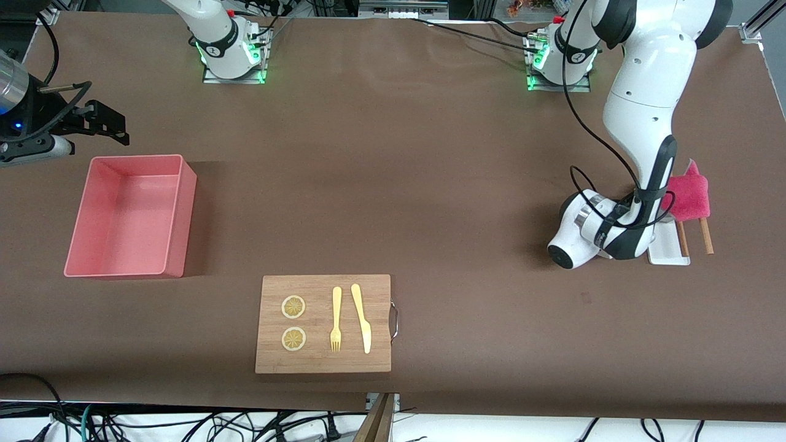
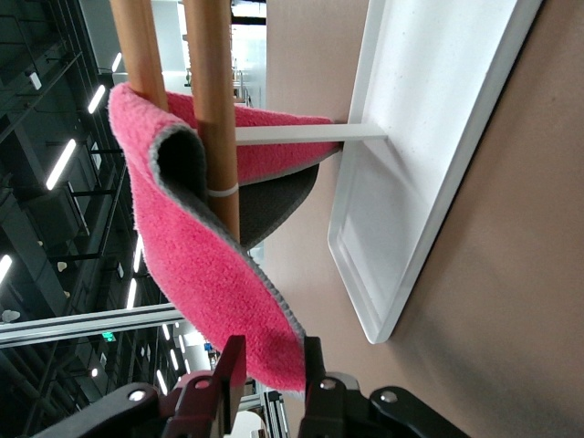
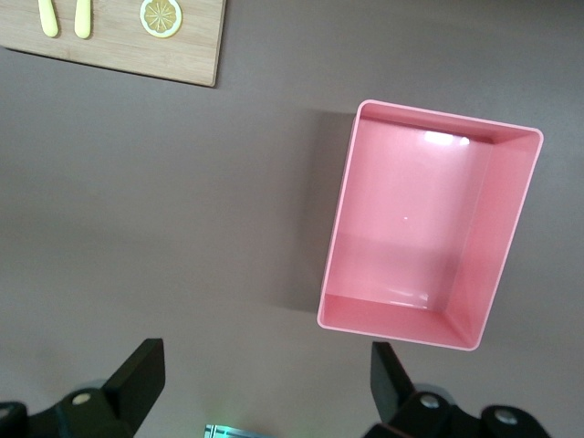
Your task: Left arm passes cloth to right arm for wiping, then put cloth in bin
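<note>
The magenta cloth hangs over two wooden rods above a small white tray at the left arm's end of the table. The left arm bends down beside it and hides its own gripper in the front view. In the left wrist view the left gripper stands partly open around the lower corner of the cloth, which looks unsqueezed. The right gripper hovers open and holds nothing, beside the empty pink bin. The right wrist view shows the right gripper and the bin.
A wooden cutting board lies near the table's front edge with two lemon slices, a yellow fork and a yellow knife on it. The tray lies under the rods.
</note>
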`<state>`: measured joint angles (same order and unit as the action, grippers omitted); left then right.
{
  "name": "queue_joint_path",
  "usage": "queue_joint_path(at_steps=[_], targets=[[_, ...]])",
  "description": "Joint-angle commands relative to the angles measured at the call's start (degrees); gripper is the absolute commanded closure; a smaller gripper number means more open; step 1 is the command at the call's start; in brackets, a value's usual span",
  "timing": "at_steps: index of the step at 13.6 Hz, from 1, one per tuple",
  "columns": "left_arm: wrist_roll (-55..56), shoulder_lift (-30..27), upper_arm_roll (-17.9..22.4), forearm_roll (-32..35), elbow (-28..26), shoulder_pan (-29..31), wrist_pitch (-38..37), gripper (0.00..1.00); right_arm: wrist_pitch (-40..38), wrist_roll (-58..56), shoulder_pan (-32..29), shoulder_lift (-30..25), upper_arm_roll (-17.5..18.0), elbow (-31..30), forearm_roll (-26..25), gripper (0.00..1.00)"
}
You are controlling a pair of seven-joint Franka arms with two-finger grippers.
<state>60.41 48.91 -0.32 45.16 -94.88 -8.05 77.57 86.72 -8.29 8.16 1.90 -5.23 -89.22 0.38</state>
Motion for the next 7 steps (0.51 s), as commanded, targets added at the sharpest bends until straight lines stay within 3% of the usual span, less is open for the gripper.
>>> queue_joint_path(at_steps=[1,7], targets=[[0.68,0.66,-0.03,1.33,0.66,1.01,-0.06,0.68,0.47,1.26,0.10,-1.28,0.66,-1.05,-0.73,0.00],[0.59,1.62,0.06,1.42,-0.66,1.19,-0.23,0.61,0.47,0.38,0.10,0.20,0.75,-0.26,-0.11,0.00]])
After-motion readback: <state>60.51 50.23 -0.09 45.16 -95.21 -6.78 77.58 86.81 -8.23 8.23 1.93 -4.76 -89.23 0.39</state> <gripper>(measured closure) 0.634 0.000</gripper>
